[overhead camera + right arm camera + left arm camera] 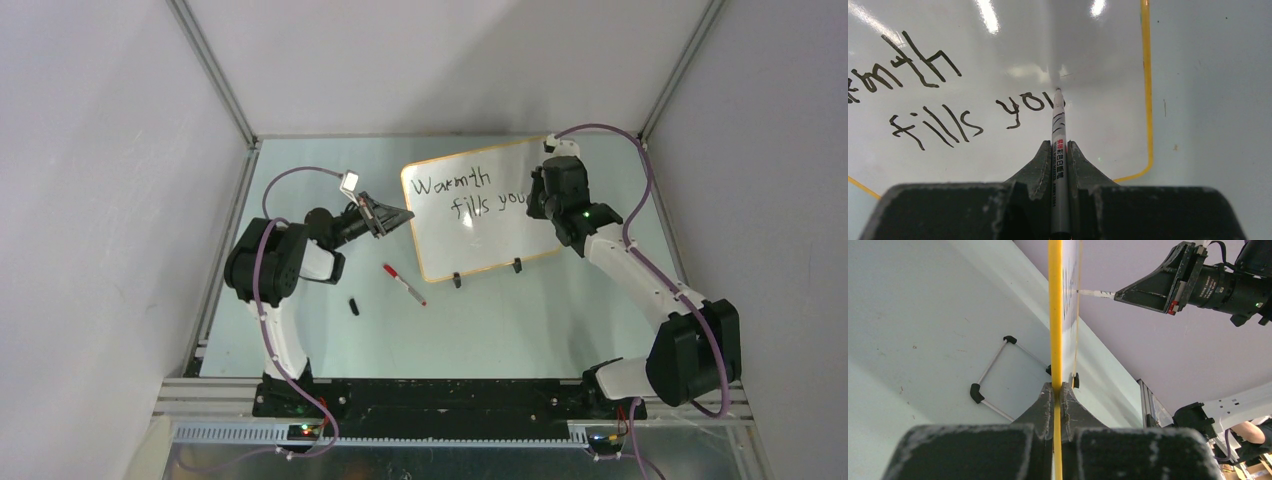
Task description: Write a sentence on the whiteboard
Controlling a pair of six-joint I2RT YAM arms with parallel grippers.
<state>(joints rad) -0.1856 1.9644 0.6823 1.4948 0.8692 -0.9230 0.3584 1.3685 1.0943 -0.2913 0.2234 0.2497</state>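
Midway through the sentence (948, 120), the right tool (1059, 146) pinches a marker (1058, 125) after "you"; the left tool (1058, 390) clamps the whiteboard (1055, 315) edge. Next, probably, the "r".

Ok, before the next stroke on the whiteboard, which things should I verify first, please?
1. Grip of left end effector on whiteboard edge: ok, clamped on the frame.
2. Grip of right end effector on marker: ok.
3. Marker tip touching the board just after "you": ok.
4. Is the sentence complete: not ok, it reads only "Warmth fills you".
5. Bare space below for more words: ok.
6. Loose red marker and cap apart from the board: ok.
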